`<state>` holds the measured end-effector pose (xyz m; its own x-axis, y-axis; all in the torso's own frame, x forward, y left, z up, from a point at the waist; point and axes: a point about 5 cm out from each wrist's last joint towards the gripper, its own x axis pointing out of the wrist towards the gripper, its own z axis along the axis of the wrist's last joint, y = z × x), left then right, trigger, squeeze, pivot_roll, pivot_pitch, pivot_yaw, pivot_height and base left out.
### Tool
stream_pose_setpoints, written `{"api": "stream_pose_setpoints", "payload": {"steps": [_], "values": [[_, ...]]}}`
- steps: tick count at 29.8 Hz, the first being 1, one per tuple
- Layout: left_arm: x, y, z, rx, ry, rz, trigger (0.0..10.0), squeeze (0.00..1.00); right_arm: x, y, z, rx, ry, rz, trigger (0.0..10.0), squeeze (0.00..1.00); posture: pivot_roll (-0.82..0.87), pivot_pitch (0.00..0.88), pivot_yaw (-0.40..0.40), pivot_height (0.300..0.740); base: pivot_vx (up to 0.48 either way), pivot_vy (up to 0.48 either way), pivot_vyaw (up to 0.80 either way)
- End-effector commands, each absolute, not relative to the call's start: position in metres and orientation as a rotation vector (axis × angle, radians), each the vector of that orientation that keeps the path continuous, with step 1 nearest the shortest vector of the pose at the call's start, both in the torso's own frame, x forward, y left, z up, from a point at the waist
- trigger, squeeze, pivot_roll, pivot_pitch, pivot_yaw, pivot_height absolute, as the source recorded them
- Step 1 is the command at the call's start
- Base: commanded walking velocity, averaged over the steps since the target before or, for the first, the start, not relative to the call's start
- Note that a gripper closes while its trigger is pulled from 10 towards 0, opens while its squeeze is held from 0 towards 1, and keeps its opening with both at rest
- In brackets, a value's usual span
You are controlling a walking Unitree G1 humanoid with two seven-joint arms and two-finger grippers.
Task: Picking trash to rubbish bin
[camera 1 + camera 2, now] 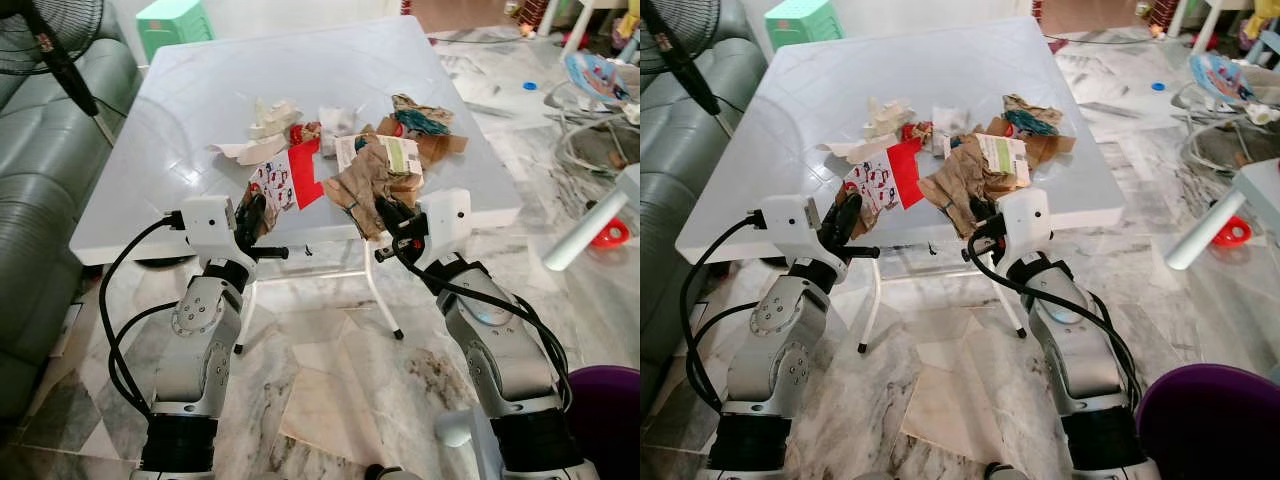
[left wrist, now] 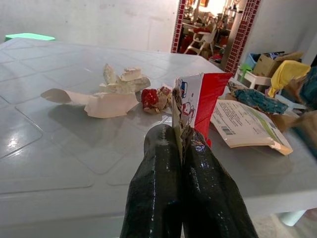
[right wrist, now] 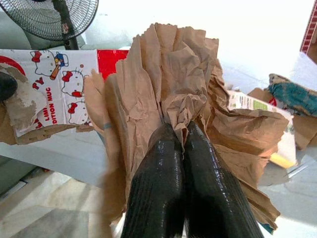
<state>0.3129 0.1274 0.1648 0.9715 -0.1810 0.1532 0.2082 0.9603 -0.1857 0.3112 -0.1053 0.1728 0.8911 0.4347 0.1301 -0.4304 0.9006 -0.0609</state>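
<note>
Right wrist view shows your right gripper [image 3: 181,130] pinched tight on the brown paper bag [image 3: 163,74] and your left gripper [image 2: 181,136] on the red carton [image 2: 198,96], so next carry both to the purple bin [image 1: 610,410] at four o'clock

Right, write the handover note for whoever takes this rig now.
Left gripper: jaws shut on the red and white printed carton at the table's near edge.
Right gripper: jaws shut on the crumpled brown paper bag, also at the near edge.
On the white table: torn white paper scraps, a small red wrapper, a printed label sheet, a teal and brown wrapper.
Purple bin: on the floor at the robot's right.
Done: two pieces gripped. Nothing seen binned.
Left: carry both to the bin, then collect the rest.
</note>
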Motion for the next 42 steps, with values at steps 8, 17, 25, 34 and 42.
{"api": "stream_pose_setpoints", "payload": {"steps": [8, 17, 25, 34, 42], "values": [[0.312, 0.132, 0.161, -0.217, -0.105, -0.192, 10.0, 0.0, 0.311, -0.102, 0.175, -0.021, -0.151, 0.454, 10.0, 0.0, -0.03, 0.085, 0.076, 0.74, 0.0, 0.0, -0.72], [0.312, 0.132, 0.16, -0.213, -0.097, -0.193, 10.0, 0.0, 0.309, -0.102, 0.176, -0.017, -0.162, 0.461, 10.0, 0.0, -0.02, 0.092, 0.076, 0.74, 0.0, 0.259, -0.19], [0.311, 0.131, 0.158, -0.209, -0.089, -0.193, 10.0, 0.0, 0.309, -0.101, 0.176, -0.019, -0.165, 0.463, 10.0, 0.0, -0.03, 0.091, 0.076, 0.74, 0.0, 0.289, 0.0], [0.311, 0.131, 0.158, -0.206, -0.087, -0.193, 10.0, 0.0, 0.309, -0.101, 0.177, -0.023, -0.169, 0.461, 10.0, 0.0, -0.03, 0.091, 0.076, 0.74, 0.0, 0.137, 0.0], [0.308, 0.136, 0.151, -0.178, -0.073, -0.18, 10.0, 0.0, 0.315, -0.145, 0.169, -0.075, -0.179, 0.151, 10.0, 0.0, -0.03, 0.089, 0.078, 0.74, 0.0, 0.0, 0.0]]}}
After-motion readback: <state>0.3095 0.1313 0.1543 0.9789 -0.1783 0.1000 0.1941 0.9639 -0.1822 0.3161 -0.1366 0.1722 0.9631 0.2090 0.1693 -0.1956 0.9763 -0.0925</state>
